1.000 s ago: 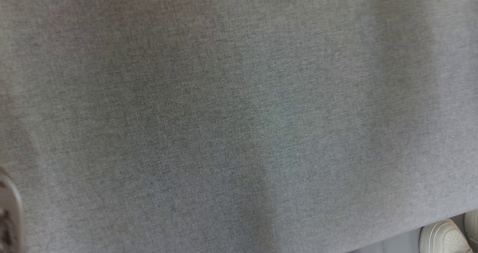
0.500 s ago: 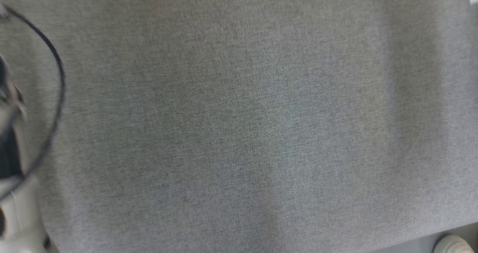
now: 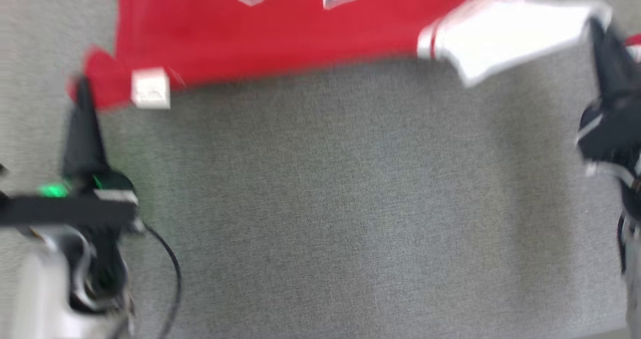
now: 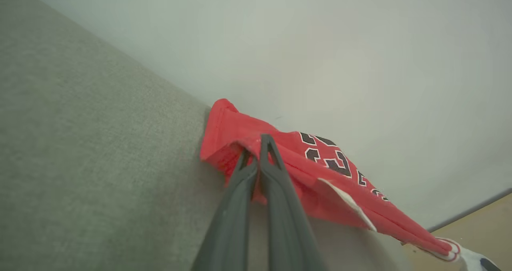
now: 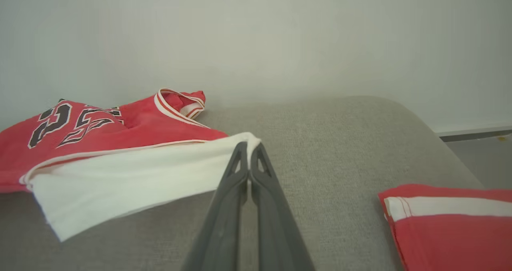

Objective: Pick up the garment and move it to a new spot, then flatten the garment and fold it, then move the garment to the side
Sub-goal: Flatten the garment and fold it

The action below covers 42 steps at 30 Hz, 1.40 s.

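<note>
One grey cloth-covered counter (image 3: 320,204); one red jersey garment (image 3: 260,38) stretched along its far side, long axis left-to-right, spanning both arms equally; one folded red garment (image 5: 448,223) off to the right; left jaws clamped on its red corner, right jaws on its white corner.

The jersey (image 3: 280,38) is red, with black numerals (image 5: 52,125) edged in white, white-and-red trim at its openings, a white sleeve at one corner and a small white tag (image 3: 150,89). The bench (image 3: 350,204) is a mottled grey weave and the wall (image 5: 280,43) off-white. The left pincer (image 4: 258,147) and right pincer (image 5: 250,147) are dark grey, and a second cloth (image 5: 452,227) is red with a white stripe.
</note>
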### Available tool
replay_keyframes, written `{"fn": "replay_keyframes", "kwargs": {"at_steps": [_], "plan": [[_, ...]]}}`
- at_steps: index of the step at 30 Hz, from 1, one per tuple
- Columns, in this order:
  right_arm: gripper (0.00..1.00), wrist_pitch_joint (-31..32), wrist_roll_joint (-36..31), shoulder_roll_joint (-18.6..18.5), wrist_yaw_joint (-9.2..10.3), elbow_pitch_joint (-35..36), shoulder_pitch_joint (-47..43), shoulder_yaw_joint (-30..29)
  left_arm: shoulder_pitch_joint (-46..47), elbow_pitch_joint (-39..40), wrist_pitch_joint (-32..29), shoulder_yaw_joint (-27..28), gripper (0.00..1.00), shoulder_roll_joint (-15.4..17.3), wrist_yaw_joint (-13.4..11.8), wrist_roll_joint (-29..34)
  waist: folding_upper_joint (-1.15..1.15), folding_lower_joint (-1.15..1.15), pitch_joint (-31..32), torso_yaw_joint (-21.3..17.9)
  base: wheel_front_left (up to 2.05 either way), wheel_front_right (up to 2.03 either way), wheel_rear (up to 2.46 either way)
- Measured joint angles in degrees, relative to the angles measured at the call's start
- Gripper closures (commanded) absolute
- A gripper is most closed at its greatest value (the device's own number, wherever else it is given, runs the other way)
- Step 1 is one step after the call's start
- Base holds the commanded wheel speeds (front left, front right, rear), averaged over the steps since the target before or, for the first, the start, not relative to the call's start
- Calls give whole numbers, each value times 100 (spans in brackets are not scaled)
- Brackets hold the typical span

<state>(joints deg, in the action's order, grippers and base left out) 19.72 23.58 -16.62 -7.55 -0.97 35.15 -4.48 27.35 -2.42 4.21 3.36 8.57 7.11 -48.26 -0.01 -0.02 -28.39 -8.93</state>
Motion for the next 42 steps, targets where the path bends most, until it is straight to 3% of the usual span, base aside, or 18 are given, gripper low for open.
{"fn": "replay_keyframes", "kwargs": {"at_steps": [7, 17, 29, 37, 42], "plan": [[100, 1035, -202, 364, 0, 821, -1493, -490, -1241, 51, -118, -292, 100, -163, 0, -55, 0, -1, 623, 118, 0, 0, 0], [100, 1768, -204, 1011, 0, 1748, -3144, -1001, -2296, -44, -140, -397, 100, -182, -14, -71, 0, 0, 1267, 224, 0, 0, 0], [100, 2165, -241, 1294, 0, 1852, -4068, -1211, -3015, -335, -79, -411, 100, -210, -66, -91, 0, 1, 1769, 310, 0, 0, 0], [100, 2463, -114, 1355, 0, 1818, -4504, -1319, -3566, -403, -70, -318, 100, -204, -266, -125, 1, 2, 1993, 293, 0, 0, 0], [100, 2829, 60, 1366, 0, 1941, -4897, -1490, -3955, -310, -460, -554, 100, -54, -391, -21, 1, 1, 2075, 224, 0, 0, 0]]}}
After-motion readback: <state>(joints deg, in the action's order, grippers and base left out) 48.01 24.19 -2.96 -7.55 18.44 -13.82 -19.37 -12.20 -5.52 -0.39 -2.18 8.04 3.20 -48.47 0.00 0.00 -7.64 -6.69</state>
